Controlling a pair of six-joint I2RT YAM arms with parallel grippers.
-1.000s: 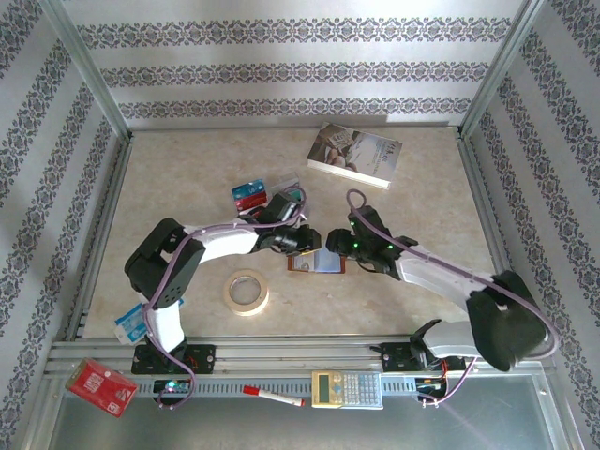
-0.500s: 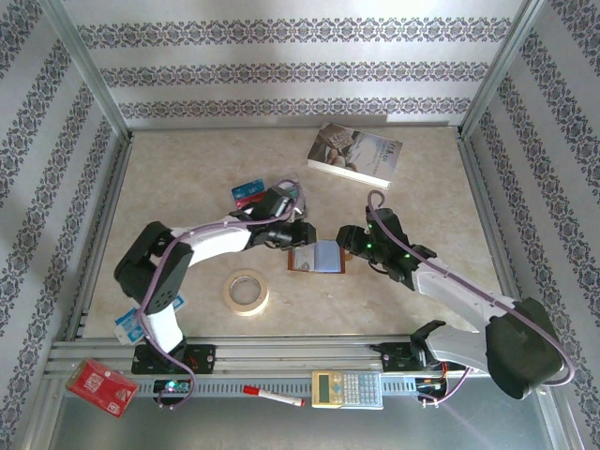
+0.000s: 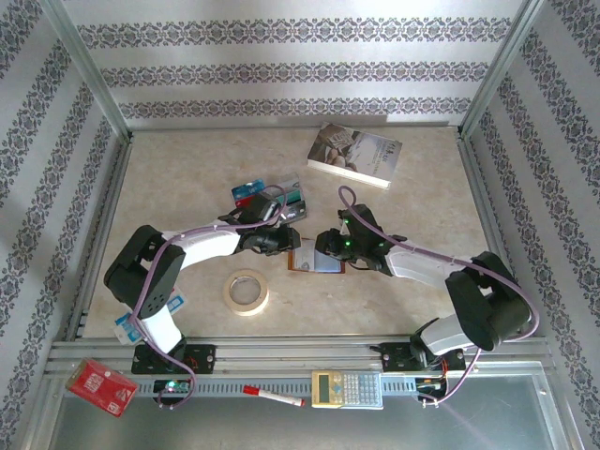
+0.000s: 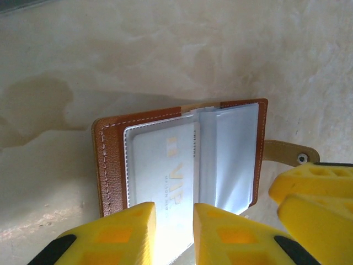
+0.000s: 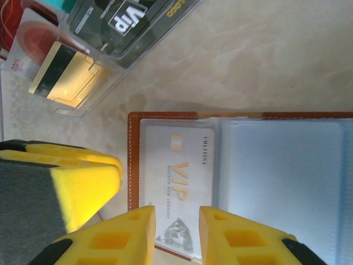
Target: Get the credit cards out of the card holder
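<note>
The brown card holder (image 3: 317, 260) lies open and flat on the table between both grippers. Its left clear sleeve holds a pale credit card (image 5: 179, 171) printed VIP, which the left wrist view also shows (image 4: 165, 165). The right sleeve (image 4: 234, 160) looks pale and blank. My left gripper (image 4: 174, 232) hovers at the holder's left edge over that card, jaws narrowly apart. My right gripper (image 5: 176, 237) hovers over the blank right sleeve, jaws narrowly apart, nothing pinched. Loose credit cards (image 3: 267, 194) lie behind the holder: a dark one (image 5: 132, 19) and a gold one (image 5: 66, 72).
A pale-covered book (image 3: 354, 155) lies at the back right. A tape roll (image 3: 247, 292) sits in front of the left arm. Calculator (image 3: 347, 388), pen (image 3: 274, 396) and red packet (image 3: 100, 386) rest on the near rail. The holder's snap tab (image 4: 287, 152) sticks out sideways.
The right gripper has moved left over the holder's blank right half and its jaws have narrowed. The left gripper has shifted slightly left. The holder stays open.
</note>
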